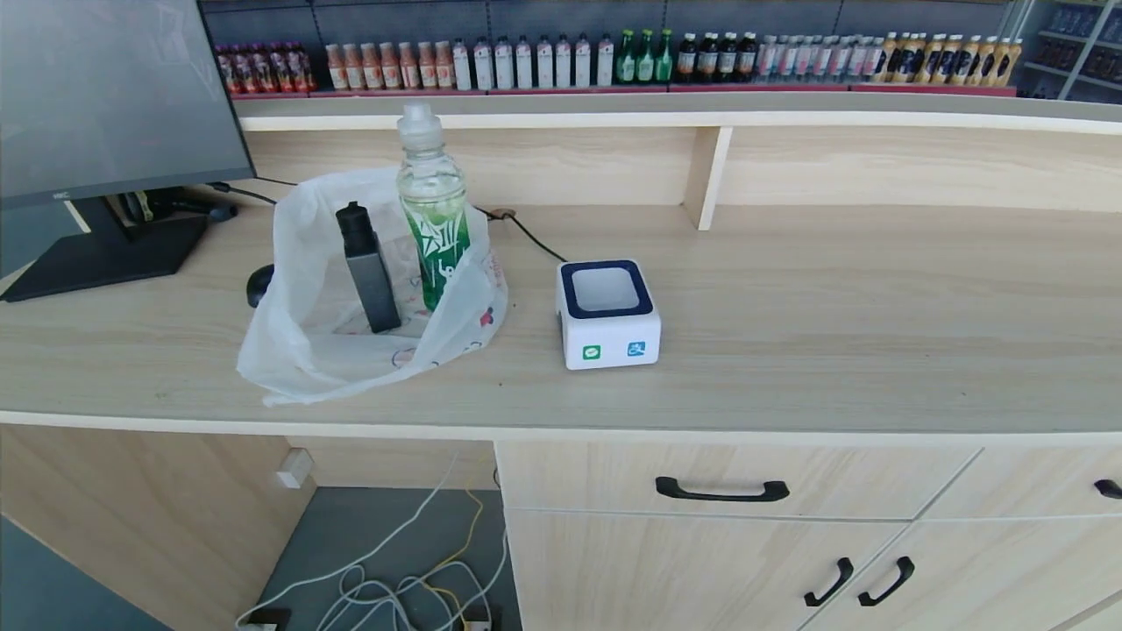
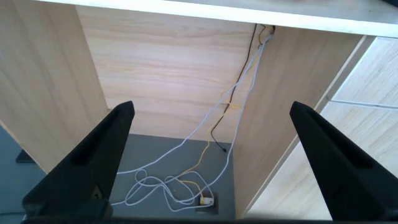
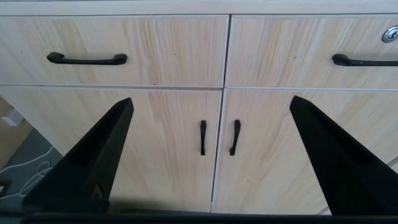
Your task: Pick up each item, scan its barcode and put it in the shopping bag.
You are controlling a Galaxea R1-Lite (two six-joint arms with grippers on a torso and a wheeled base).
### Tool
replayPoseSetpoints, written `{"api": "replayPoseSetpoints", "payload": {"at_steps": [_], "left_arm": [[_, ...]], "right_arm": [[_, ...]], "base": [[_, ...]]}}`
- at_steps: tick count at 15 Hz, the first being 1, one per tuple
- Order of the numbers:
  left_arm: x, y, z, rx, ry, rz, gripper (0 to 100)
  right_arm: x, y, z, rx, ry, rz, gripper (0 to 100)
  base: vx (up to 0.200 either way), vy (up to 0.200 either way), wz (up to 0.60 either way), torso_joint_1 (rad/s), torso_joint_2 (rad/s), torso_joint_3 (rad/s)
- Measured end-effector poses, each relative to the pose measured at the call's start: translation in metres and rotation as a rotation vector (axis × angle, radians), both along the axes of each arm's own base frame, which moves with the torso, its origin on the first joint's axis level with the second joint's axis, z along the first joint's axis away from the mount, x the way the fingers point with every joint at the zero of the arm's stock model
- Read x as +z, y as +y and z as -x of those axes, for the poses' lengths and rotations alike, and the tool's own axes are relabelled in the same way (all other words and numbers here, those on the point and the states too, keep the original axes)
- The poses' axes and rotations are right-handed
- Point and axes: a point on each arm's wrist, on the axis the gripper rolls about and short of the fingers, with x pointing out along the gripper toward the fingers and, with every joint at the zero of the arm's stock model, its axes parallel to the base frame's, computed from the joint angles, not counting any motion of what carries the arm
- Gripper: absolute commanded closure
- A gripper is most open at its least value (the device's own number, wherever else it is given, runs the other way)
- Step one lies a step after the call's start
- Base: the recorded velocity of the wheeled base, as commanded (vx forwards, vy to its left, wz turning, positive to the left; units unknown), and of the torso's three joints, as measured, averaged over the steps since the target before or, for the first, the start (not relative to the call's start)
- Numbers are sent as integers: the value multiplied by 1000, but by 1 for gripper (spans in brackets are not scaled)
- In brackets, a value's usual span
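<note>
Shopping bag, above the open left gripper, holds green drink bottle and dark flask; right gripper open too. Packing seems finished, nothing left to grasp.

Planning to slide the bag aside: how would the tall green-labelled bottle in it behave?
The green-labelled bottle stands tall and narrow, so it probably tips easily. The shopping bag looks thin and slumped, likely giving little support. Being round, the bottle may roll if it falls.
</note>
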Motion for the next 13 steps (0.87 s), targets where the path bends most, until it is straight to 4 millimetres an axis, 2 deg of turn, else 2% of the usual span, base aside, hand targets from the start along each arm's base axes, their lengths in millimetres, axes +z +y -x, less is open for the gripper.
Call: {"api": "replayPoseSetpoints", "payload": {"at_steps": [13], "left_arm": [[0, 0, 0, 0, 0, 1, 0]], "right_arm": [[0, 0, 0, -1, 0, 0, 0]], "base": [[0, 0, 0, 0, 0, 0]]}}
